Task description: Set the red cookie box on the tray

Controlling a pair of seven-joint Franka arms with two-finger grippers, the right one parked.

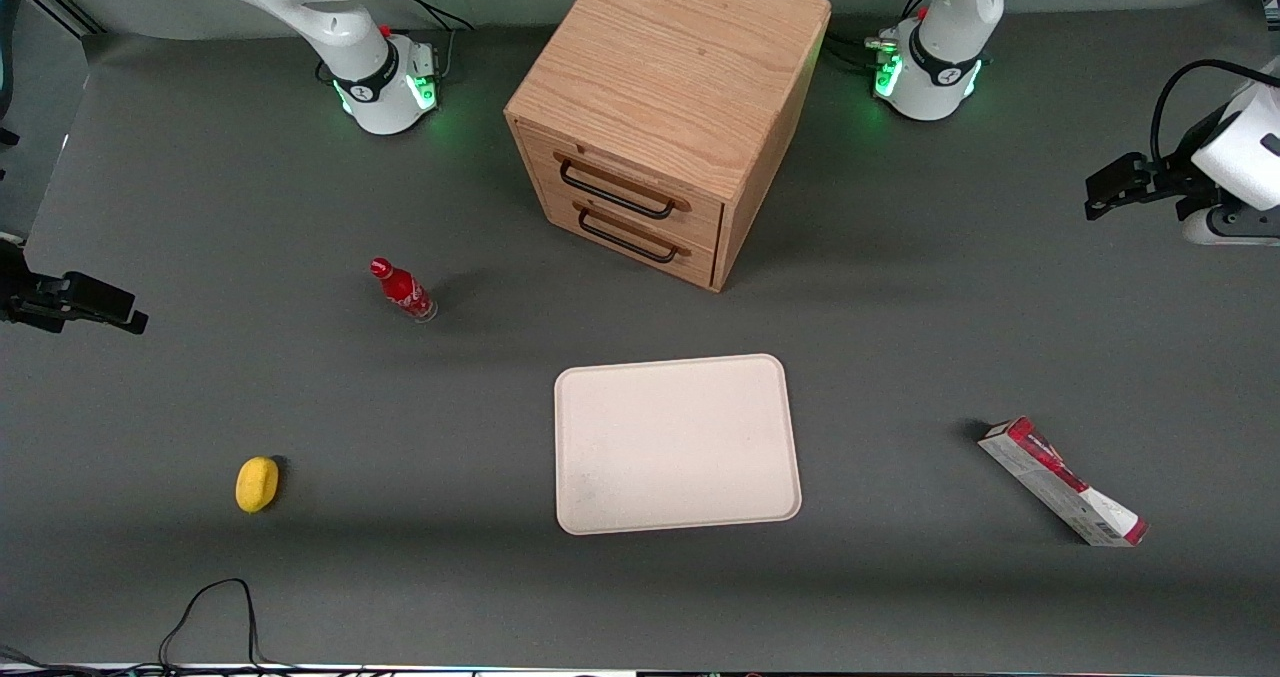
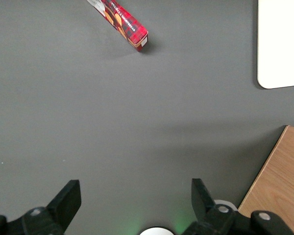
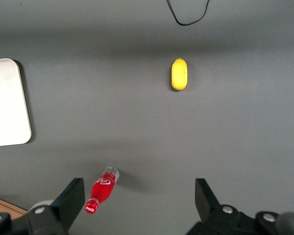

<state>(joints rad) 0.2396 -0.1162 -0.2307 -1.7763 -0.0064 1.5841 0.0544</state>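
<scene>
From my front camera I see the left arm only partly: it is cut off at the right edge of the frame, and its end effector [image 1: 1105, 195] shows as a dark shape high above the worktop [image 1: 900, 337], well apart from everything. On the wrist camera the end effector [image 2: 135, 196] has its two fingers [image 2: 68, 198] spread wide with nothing but bare grey worktop between them, so I read it as open and empty. The red cookie box [image 1: 1062, 481] lies flat and slanted in the lower right of the front frame, toward the working arm's end, with open worktop all round it; the wrist camera cuts off one end of the box [image 2: 123, 24]. The tray [image 1: 676, 444] sits in the lower middle, bare, nearer the camera than the wooden drawer cabinet [image 1: 665, 117], whose top is cropped. A small red bottle [image 1: 403, 290] and a yellow lemon-like fruit [image 1: 257, 484] stand toward the parked arm's end.
</scene>
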